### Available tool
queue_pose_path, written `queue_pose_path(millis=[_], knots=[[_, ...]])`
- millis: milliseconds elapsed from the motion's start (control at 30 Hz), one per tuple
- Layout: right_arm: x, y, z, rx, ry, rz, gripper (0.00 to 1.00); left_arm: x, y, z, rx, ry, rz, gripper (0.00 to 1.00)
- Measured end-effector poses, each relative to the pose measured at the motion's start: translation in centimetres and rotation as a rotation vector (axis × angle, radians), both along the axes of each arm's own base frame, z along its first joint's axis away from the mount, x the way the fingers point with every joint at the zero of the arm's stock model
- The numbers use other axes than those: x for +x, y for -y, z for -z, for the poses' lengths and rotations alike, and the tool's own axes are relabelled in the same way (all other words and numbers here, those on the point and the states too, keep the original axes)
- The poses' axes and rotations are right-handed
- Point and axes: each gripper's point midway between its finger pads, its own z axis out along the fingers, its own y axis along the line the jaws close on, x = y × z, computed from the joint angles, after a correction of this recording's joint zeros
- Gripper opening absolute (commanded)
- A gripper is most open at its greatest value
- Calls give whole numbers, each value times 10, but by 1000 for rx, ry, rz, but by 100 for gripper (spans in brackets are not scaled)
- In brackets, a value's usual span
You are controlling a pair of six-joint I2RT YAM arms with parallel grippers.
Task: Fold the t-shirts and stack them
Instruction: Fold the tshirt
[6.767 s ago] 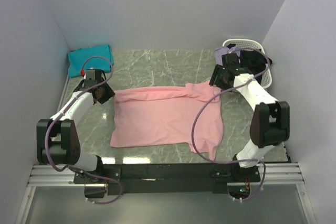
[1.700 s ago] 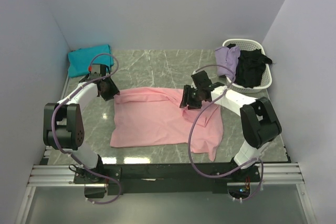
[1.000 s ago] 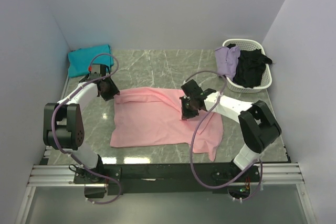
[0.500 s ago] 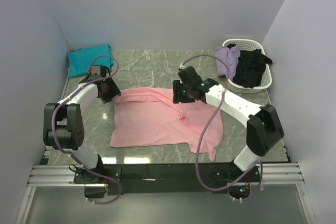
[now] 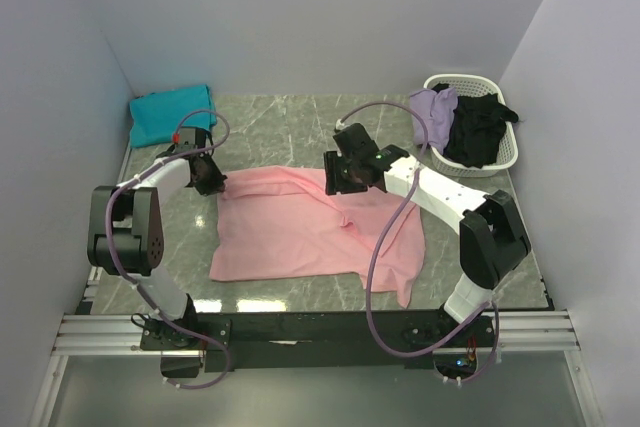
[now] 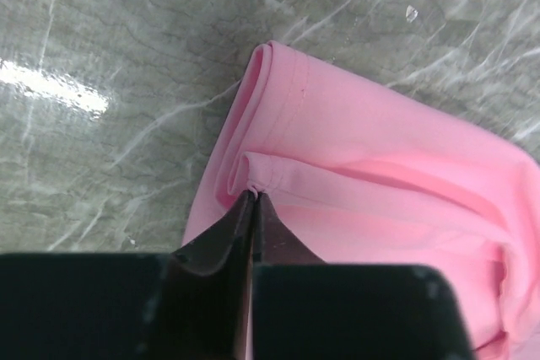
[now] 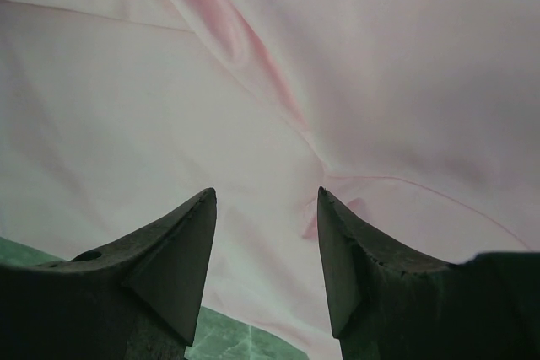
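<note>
A light pink t-shirt [image 5: 300, 227] lies spread on the marble table, partly folded over at its right side. My left gripper [image 5: 207, 177] sits at the shirt's upper-left corner, shut on a pinch of the pink hem [image 6: 253, 187]. My right gripper [image 5: 345, 175] hovers over the shirt's upper middle, open, with only pink cloth [image 7: 278, 107] under its fingers. A folded teal t-shirt [image 5: 172, 113] rests at the back left. Lavender [image 5: 432, 115] and black [image 5: 478, 129] shirts lie in the basket.
A white laundry basket [image 5: 505, 155] stands at the back right against the wall. Grey walls close in the table on three sides. Bare marble [image 5: 290, 127] shows behind the pink shirt and along its left side.
My right gripper let go of the fold it had carried leftward and opened, rising toward the shirt's upper middle. My left gripper closed on the shirt's upper-left corner.
</note>
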Motion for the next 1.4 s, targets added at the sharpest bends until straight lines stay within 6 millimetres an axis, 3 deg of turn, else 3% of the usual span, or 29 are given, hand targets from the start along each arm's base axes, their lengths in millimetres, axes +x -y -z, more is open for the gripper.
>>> queue_pose_path(millis=[300, 533, 633, 1033, 1233, 1400], knots=[[-9, 3, 15, -8, -33, -9, 58, -3, 3, -8, -12, 4, 10, 1], [-18, 10, 29, -33, -67, -9, 57, -12, 2, -54, -12, 108, 9, 1], [-19, 11, 31, -34, -69, -9, 57, -22, 1, -62, -10, 120, 7, 1], [-20, 12, 32, -38, -72, -8, 57, -69, -22, -14, 91, -69, -90, 1], [-19, 12, 37, -40, -82, -7, 57, -74, -31, 2, 132, -125, -133, 1], [-21, 13, 60, -61, -143, -8, 57, -76, -32, 13, 142, -161, -137, 1]])
